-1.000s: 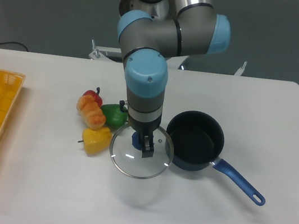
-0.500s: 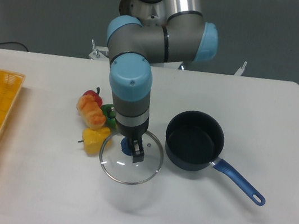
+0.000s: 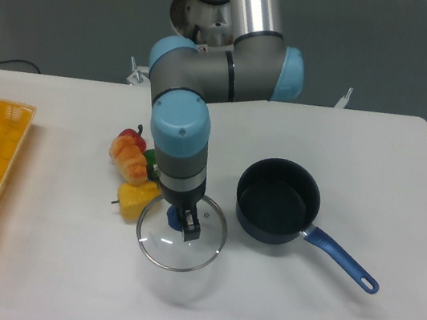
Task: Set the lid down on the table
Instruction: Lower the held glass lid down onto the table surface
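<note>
one thing is in the claw (image 3: 184,224): its fingers are pinched on the small blue knob at the centre of the lid (image 3: 181,230), so the glass disc hangs level under the wrist. the lid is off the pan (image 3: 278,200), clear of the pan's left rim and over bare table (image 3: 345,148), with a faint shadow beneath it that suggests it is not yet resting on the surface, though the gap is hard to judge. a cluster of toy vegetables (image 3: 137,169) sits just beside it on the left; the yellow piece looks very close to the metal rim, and i cannot tell whether they touch. to do this step well, lower straight down, keeping the lid flat so the rim meets the table all round at once, and favour the near, open side, away from the vegetables. let go only once the rim sits firm, since glass dropped early could clatter or roll.
</note>
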`<state>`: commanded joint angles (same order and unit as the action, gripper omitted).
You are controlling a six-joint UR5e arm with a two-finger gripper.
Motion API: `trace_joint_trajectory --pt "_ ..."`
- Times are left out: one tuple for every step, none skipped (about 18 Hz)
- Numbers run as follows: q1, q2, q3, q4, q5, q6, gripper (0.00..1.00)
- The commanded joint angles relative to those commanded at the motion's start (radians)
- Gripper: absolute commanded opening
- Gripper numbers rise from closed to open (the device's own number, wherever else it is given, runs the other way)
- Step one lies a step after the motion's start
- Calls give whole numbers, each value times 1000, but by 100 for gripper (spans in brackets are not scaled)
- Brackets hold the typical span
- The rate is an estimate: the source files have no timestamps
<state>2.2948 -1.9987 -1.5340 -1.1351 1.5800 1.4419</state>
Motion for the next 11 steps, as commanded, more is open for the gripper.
trace_joint_trajectory --pt "0 -5 0 0 0 2 52" --pt "0 -11 0 0 0 3 52" --pt "0 -17 -2 0 2 5 52" --pt "0 -23 -2 0 3 5 52" --pt "0 -32 0 3 3 5 52" --pt "-2 -38 -2 6 5 5 52" --pt "0 -41 0 6 5 5 52" --pt "0 -43 0 6 5 6 52" --pt "-2 -49 0 6 5 6 52" --pt "0 -55 3 8 5 6 52" --pt "-2 -61 5 14 5 11 52"
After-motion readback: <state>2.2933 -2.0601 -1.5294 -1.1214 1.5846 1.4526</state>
